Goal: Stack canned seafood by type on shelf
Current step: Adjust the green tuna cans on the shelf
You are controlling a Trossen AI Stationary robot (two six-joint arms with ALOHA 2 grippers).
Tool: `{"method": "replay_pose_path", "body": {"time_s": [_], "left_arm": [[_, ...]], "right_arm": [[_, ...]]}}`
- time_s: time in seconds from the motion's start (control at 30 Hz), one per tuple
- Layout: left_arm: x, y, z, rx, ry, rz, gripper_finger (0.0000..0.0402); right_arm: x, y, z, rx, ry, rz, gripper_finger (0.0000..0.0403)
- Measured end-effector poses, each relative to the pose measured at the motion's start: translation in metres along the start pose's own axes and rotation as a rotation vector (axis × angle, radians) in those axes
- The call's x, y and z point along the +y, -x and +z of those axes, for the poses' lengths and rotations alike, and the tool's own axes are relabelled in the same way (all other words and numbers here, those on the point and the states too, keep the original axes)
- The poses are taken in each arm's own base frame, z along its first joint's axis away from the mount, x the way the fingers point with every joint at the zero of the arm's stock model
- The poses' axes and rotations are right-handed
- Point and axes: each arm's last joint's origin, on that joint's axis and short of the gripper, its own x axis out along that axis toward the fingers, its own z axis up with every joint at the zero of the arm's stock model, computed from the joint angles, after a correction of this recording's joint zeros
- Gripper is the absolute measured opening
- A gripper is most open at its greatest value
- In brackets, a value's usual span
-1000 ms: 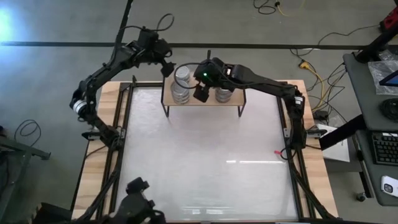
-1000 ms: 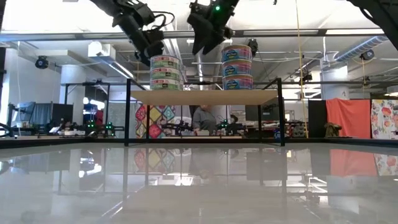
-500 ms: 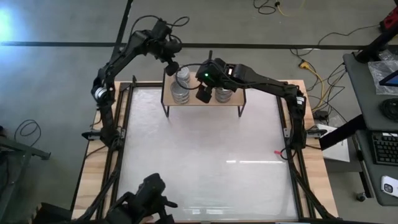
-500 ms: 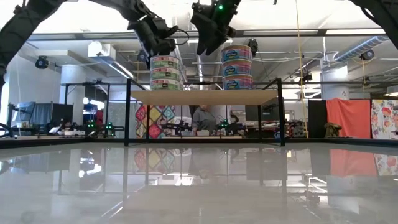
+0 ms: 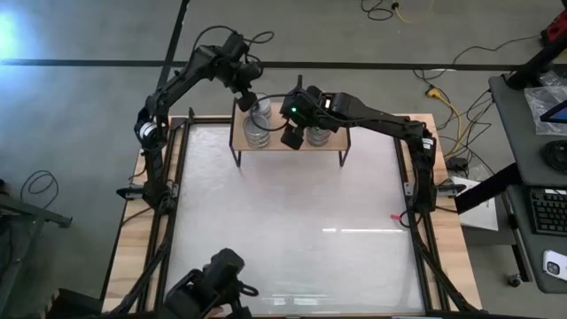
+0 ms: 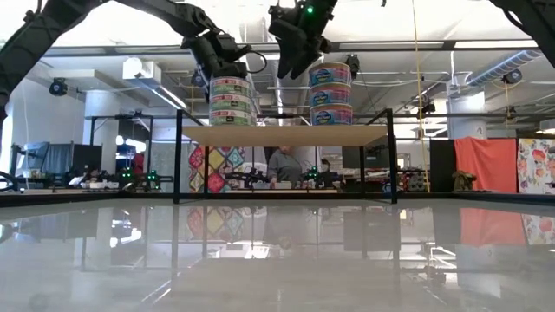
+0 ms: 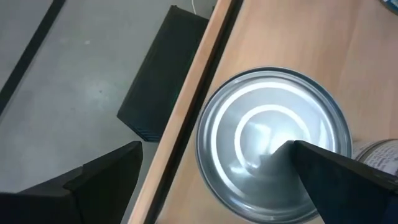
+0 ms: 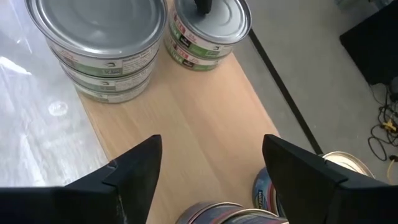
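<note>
The shelf (image 5: 288, 144) stands at the table's far edge. On its left end are two stacks of green-labelled, silver-topped tins (image 8: 99, 37) (image 8: 208, 31), and on its right end blue-labelled tins (image 6: 330, 87). One gold top (image 8: 345, 165) shows beside them. My left gripper (image 7: 216, 149) is open and tipped down over the far green stack's top tin (image 7: 273, 143), one finger over the tin and the other beyond the shelf's far edge. My right gripper (image 8: 211, 143) hangs open above the bare plank (image 8: 199, 124) between the stacks, with nothing between its fingers. My left gripper has one fingertip (image 8: 202, 5) over the silver top of the far green stack's upper tin, coming slanting down from the far left. I cannot tell whether it touches the top or hangs just above it.
The white tabletop (image 5: 292, 221) near of the shelf is free room, framed by black rails and a wood border (image 5: 133, 239). A black box (image 7: 161, 74) lies on the floor beyond the shelf's far edge. A dark moving arm is at the near edge.
My left gripper has moved toward the table's right edge and a little down, to above the far green stack, and has tipped more steeply downward. It stays open. The tins have not moved.
</note>
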Motion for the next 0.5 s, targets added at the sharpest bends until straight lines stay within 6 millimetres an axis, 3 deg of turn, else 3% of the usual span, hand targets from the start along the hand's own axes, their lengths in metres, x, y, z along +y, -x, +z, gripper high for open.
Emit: {"method": "replay_pose_path", "body": {"time_s": [0.5], "left_arm": [[-0.0070,-0.0006,-0.0013,0.001,-0.030,-0.079,0.0398]], "right_arm": [[0.0000,-0.0001,-0.0004,0.004,-0.006,0.000,0.0263]]}}
